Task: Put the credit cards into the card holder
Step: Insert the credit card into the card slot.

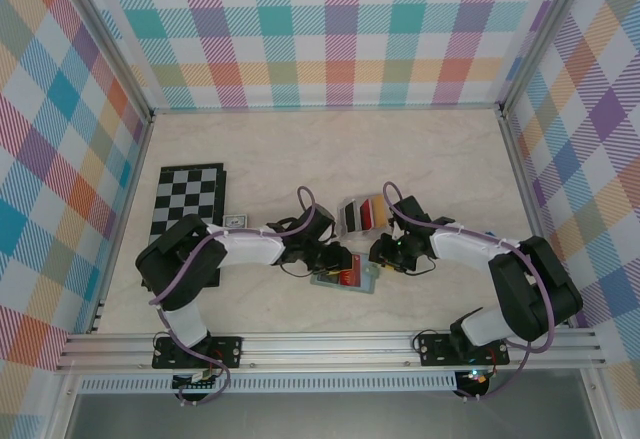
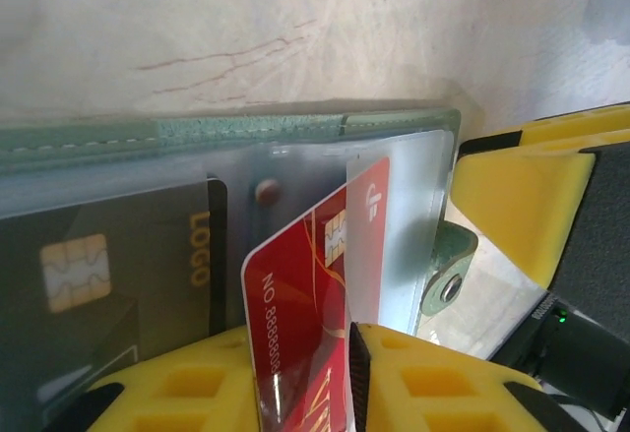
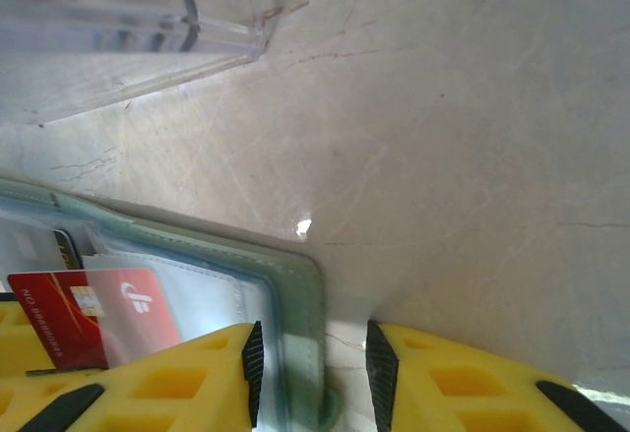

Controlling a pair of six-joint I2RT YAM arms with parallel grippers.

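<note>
The red card (image 2: 305,284) sits half inside the card holder (image 2: 246,129), right at the left gripper (image 2: 300,358) (held or let go? I cannot tell). The right gripper (image 3: 313,353) is open around the holder's edge, so the holder might slide and jam the card.

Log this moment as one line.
step: insert | left gripper: red card between jaws, corner in card holder slot | right gripper: astride card holder edge | dark card: slotted

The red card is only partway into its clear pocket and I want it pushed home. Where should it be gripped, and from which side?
Pinch the exposed end of the red card across its flat faces, coming from the side opposite the clear pocket of the card holder. Its leading corner is tucked in but tilted, so probably straighten while pushing.
</note>
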